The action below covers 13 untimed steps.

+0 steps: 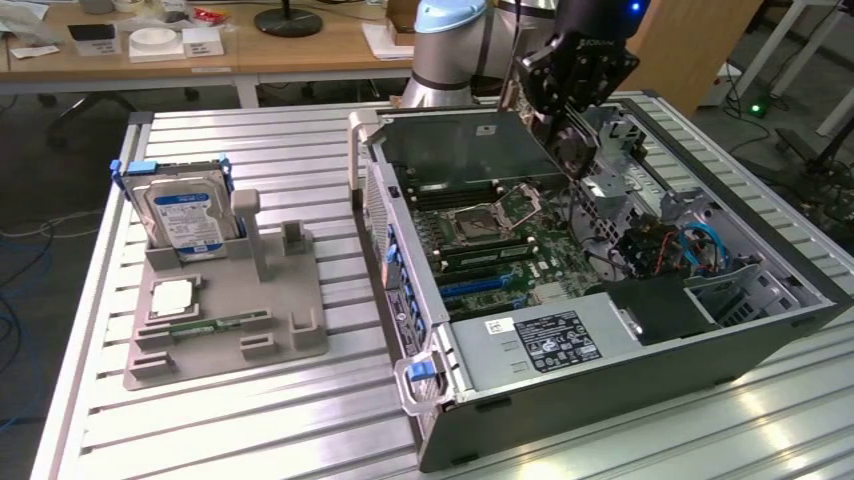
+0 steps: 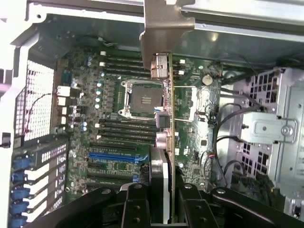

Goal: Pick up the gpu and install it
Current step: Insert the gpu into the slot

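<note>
My gripper (image 1: 567, 112) hangs over the open computer case (image 1: 601, 380), shut on the gpu (image 1: 575, 150). The card hangs below the fingers, above the motherboard (image 1: 514, 245), and I cannot see it touching the board. In the wrist view the gpu (image 2: 164, 28) is edge-on, its silver bracket at the far end and its body running back between the black fingers (image 2: 137, 204) of the gripper (image 2: 164, 211). Below it lie the CPU socket (image 2: 142, 97) and the blue expansion slot (image 2: 111, 156).
A grey holder stand (image 1: 220, 335) sits on the slatted table at the exterior view's left. It carries a hard drive (image 1: 187, 215), a processor (image 1: 174, 297) and a memory stick (image 1: 220, 323). Cables (image 1: 674, 245) and a drive cage (image 2: 270, 128) crowd one side of the case.
</note>
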Available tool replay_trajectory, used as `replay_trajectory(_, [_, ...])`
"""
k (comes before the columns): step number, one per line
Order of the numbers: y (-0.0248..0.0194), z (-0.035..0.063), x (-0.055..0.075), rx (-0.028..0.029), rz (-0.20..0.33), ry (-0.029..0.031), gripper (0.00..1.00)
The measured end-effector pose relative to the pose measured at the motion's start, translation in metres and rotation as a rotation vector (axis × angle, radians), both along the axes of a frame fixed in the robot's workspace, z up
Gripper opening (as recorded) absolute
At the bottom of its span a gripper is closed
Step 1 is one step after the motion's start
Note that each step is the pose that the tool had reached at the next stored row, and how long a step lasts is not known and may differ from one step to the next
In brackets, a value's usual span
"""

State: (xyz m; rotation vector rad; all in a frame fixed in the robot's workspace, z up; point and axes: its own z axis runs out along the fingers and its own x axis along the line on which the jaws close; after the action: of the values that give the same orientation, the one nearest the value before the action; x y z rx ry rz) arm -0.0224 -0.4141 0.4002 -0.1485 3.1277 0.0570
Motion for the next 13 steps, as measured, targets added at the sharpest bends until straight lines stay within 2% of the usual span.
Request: replay_trajectory(13, [0.0,0.0,-0.0002,0.0,0.174,0.0,0.28])
